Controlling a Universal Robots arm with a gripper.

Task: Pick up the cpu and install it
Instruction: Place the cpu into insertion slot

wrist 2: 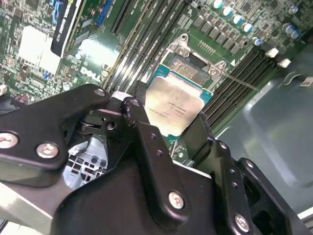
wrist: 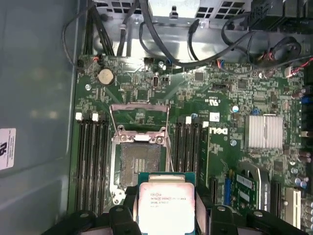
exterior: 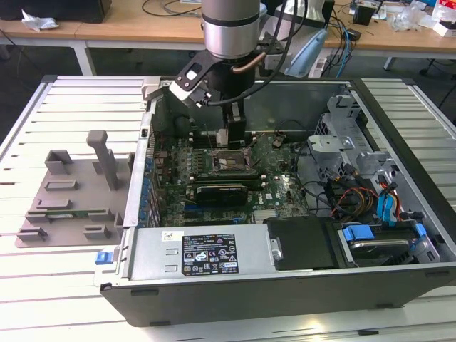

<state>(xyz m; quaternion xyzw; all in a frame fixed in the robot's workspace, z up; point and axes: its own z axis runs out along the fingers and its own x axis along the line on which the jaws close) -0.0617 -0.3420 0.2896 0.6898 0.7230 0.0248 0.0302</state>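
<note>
- cpu [wrist: 166, 203]: one, pale metal top facing up, pinched on two opposite edges between the black fingers [wrist: 128, 208] of the gripper [wrist: 166, 211]; the pincer is pressed together on the chip.
- In the second wrist view the cpu [wrist 2: 173, 105] hangs in the gripper [wrist 2: 171, 116] over the green motherboard [wrist 2: 146, 29], just beside the socket [wrist 2: 188, 66]. Cannot tell whether it touches the board.
- Socket [wrist: 141, 159]: one, near the middle of the motherboard [wrist: 234, 98], its metal load frame [wrist: 139, 115] swung open and its dark contact field bare. Black memory slots [wrist: 93, 161] flank it on two sides.
- Also on the board: one coin cell [wrist: 105, 75] and one finned silver heatsink [wrist: 265, 131].
- Container: one open computer case [exterior: 285, 288] on the slatted table [exterior: 71, 92]. Inside it are the motherboard [exterior: 278, 192] and one expansion card [exterior: 221, 191]; one labelled silver power supply [exterior: 206, 253] lies along its near wall, and a drive bay with blue tabs [exterior: 385, 239] sits in its corner at the exterior view's right.
- Exterior view: gripper [exterior: 234, 139] reaches down into the case over the socket [exterior: 228, 162].
- One grey fixture plate [exterior: 71, 192] with raised blocks lies near the table's edge at the exterior view's left, apart from the case.
</note>
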